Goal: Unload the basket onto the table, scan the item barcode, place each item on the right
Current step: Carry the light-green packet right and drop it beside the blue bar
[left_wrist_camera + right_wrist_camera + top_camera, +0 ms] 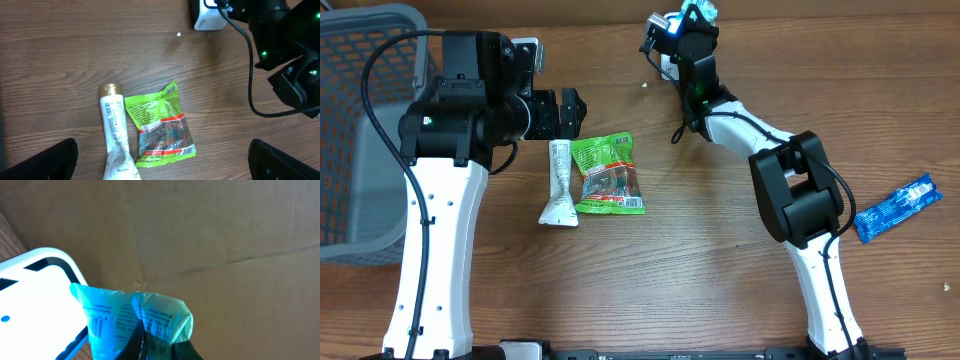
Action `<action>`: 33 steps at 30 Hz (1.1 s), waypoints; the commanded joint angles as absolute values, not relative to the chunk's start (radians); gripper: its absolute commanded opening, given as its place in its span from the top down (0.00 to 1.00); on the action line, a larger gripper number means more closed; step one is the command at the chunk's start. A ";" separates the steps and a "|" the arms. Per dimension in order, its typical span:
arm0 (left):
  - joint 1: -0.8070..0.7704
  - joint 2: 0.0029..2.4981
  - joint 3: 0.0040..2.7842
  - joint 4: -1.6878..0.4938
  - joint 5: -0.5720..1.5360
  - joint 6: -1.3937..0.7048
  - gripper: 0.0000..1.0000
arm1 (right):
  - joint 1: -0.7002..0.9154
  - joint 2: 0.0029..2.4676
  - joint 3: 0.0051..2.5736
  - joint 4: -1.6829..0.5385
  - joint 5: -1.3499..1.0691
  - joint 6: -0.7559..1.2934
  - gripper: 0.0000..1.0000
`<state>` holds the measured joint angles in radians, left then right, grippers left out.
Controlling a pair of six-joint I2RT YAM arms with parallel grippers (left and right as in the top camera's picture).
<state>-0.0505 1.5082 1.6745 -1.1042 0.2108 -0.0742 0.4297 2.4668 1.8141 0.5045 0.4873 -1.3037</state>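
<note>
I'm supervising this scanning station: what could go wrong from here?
The crinkled pale plastic packet is pinched at its edge by the right claw beside the white scanner; it could slip, or creases could hide its barcode. The white tube lies against the green pouch, so grabbing one may drag the other.

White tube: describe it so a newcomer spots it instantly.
Start at the grey basket at the left of the table, then look right to the two items lying mid-table. The white tube is the left one, beside the green packet; it alone has a gold cap.
</note>
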 commanded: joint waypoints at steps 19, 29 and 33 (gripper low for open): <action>-0.053 1.512 1.689 -1.103 0.226 -0.056 0.00 | 0.627 2.396 1.841 0.612 0.960 -1.423 0.96; -0.053 1.512 1.689 -1.103 0.226 -0.056 0.00 | 0.641 2.241 1.840 0.066 0.963 -1.160 0.96; -0.053 1.512 1.689 -1.103 0.226 -0.056 0.00 | 0.645 2.104 1.840 -0.316 0.803 -0.953 0.96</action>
<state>-0.0505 1.5082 1.6745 -1.1042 0.2108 -0.0742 0.6373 2.2829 1.8164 -0.1753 0.9176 -1.1816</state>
